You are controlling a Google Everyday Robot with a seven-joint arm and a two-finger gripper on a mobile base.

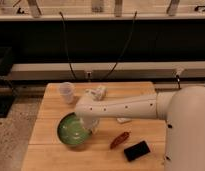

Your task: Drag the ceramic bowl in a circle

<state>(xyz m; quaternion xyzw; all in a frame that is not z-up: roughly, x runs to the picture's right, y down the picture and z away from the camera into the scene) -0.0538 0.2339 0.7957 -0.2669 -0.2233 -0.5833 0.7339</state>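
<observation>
Looks mid-drag: gripper [90, 124] down at the ceramic bowl [70, 133], on the rim toward the worktop [146, 95] middle. Cannot tell whether clamped or merely pressing. Bowl near the worktop's front-left corner, circle likely unfinished.

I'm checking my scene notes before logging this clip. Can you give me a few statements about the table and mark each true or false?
1. The bowl sits on the table, toward its front left in view. True.
2. The cup stands inside the bowl. False: the cup stands on the table behind the bowl, apart from it.
3. The gripper is at the bowl's right rim. True.
4. The black item lies left of the bowl. False: the black item lies to its right, near the front edge.
5. A reddish item lies between the bowl and the black item. True.
</observation>
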